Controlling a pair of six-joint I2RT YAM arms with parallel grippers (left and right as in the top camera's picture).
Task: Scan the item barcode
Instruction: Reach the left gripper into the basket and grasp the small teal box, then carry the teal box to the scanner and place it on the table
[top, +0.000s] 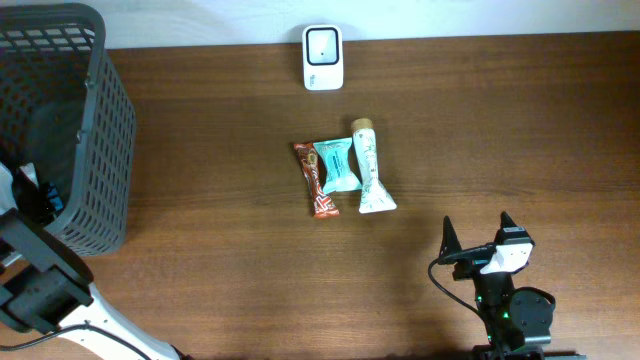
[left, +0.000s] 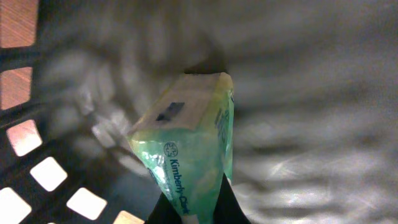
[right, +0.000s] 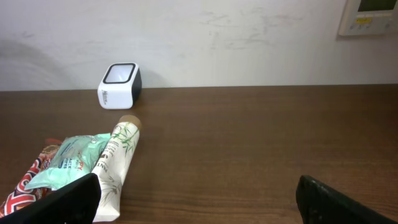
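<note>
In the left wrist view a green Kimberly-Clark tissue pack (left: 186, 137) lies inside the dark basket, and my left gripper (left: 199, 210) is shut on its near end. The pack's pale top face carries a small dark label. The white barcode scanner (top: 322, 57) stands at the table's far edge, its dark window facing up; it also shows in the right wrist view as the scanner (right: 120, 85). My right gripper (top: 477, 235) hovers open near the front right, nothing between its fingers (right: 74, 199).
The grey mesh basket (top: 100, 130) fills the far left. Mid-table lie a red-brown chocolate bar (top: 316, 180), a teal packet (top: 336, 165) and a white tube (top: 369, 170), side by side. A wall runs behind the scanner.
</note>
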